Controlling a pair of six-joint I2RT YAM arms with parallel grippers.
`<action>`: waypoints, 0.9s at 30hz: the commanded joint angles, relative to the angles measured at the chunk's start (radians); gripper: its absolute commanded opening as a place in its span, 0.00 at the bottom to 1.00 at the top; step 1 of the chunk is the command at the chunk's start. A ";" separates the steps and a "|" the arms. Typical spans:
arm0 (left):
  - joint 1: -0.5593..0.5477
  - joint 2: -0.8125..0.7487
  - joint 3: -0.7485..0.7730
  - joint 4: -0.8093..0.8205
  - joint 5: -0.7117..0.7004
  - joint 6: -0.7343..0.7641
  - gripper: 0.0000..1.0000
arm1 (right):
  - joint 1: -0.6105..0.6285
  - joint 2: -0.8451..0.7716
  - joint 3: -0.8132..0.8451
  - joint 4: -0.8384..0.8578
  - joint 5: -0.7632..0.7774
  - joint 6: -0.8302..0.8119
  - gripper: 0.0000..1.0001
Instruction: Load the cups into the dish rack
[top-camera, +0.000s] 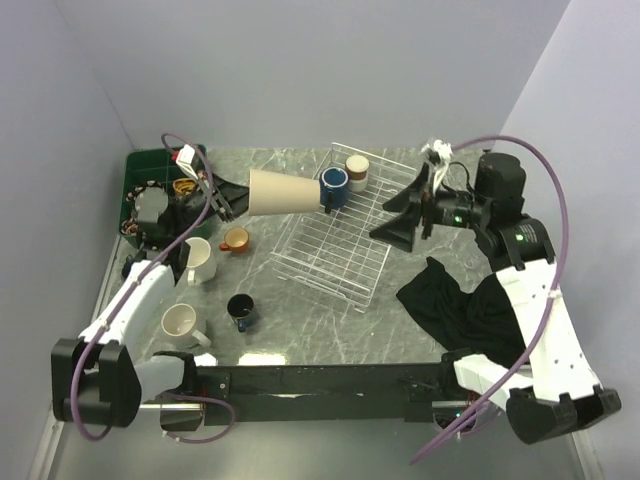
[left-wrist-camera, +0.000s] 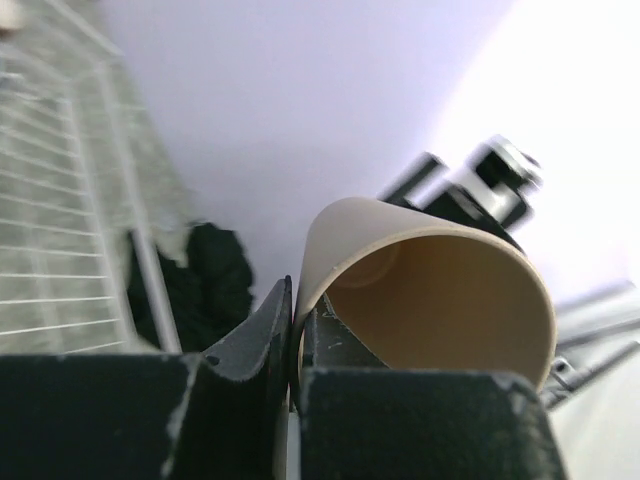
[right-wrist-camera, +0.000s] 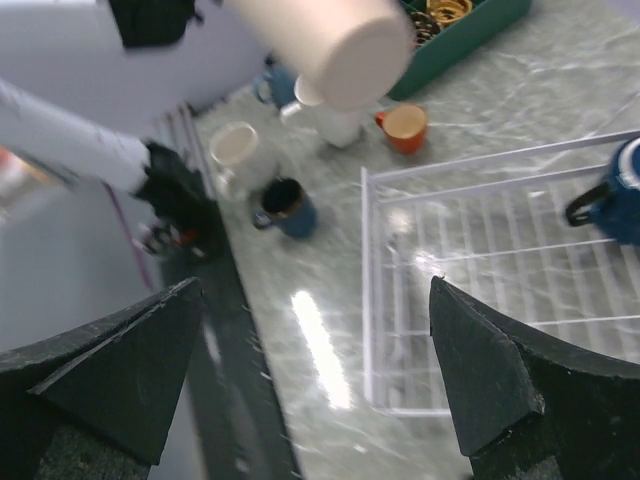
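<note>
1. Holding: left gripper (top-camera: 232, 200) is clamped on the rim of the beige tumbler (top-camera: 285, 190). The left wrist view shows one finger outside the wall and one inside the mouth, nearly closed on it.
2. Tumbler lies on its side in the air, mouth toward the left arm and base toward the dish rack (top-camera: 320, 250), at the rack's far-left corner. Its base sits right by the blue mug (top-camera: 334, 187) in the top view; I can't tell if they touch.
3. Right gripper (top-camera: 395, 218) is spread wide with nothing between the fingers. It hangs over the right edge of the rack, facing across it.
4. In the rack: the blue mug and the brown-cream cup (top-camera: 357, 170), both at the far end and close together. The rest of the grid is bare.
5. On the table left of the rack: orange cup (top-camera: 236, 239) nearest the rack, white mug (top-camera: 198, 262) beside it, navy cup (top-camera: 241, 311) and cream mug (top-camera: 181, 322) nearer the arm bases. All are upright and apart.
6. Green tray (top-camera: 150, 175) is at the far-left corner. Black cloth (top-camera: 455, 305) lies right of the rack.
</note>
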 joint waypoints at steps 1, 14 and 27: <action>-0.057 -0.068 -0.058 0.280 -0.059 -0.245 0.01 | 0.052 0.053 0.041 0.196 0.079 0.455 1.00; -0.267 -0.042 -0.069 0.340 -0.295 -0.342 0.01 | 0.137 0.094 -0.089 0.722 -0.025 1.020 1.00; -0.382 0.050 -0.039 0.390 -0.381 -0.345 0.01 | 0.186 0.136 -0.074 0.701 0.044 0.976 1.00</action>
